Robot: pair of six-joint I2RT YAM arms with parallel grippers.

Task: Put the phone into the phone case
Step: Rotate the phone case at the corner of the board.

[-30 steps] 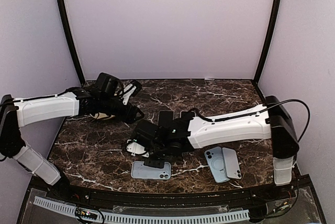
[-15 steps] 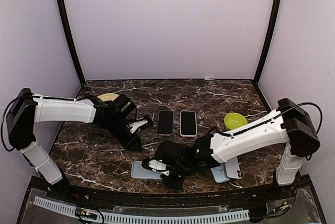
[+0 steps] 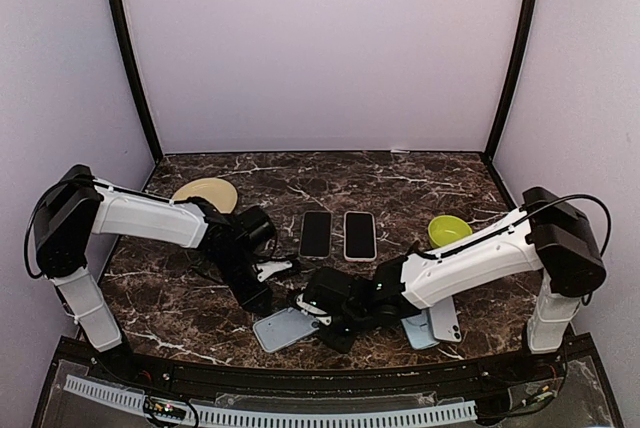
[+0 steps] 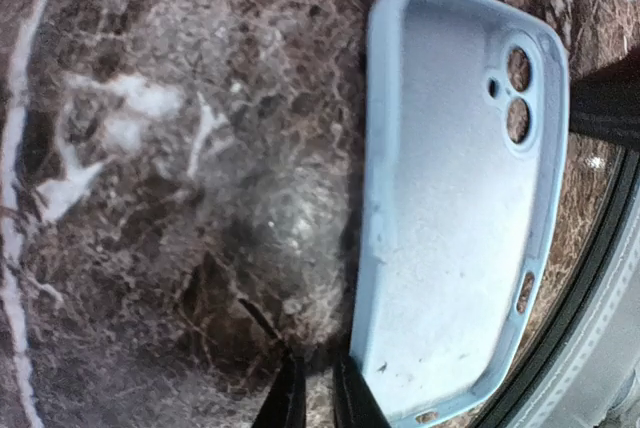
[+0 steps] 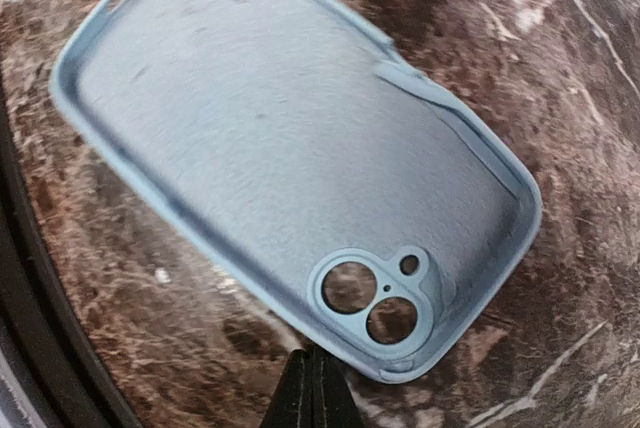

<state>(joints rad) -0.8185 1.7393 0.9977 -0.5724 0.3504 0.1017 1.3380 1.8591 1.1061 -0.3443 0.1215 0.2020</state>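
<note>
While left end effector (image 4: 318, 400) and right end effector (image 5: 310, 390) sit closed, the pale-blue phone case (image 4: 455, 218) lies inside-up.

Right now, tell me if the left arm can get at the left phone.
Probably yes. The left gripper sits close to the left phone, with only bare table between them. The right gripper is nearer the front, at the case, off that path. The left jaws are shut and would need opening.
</note>
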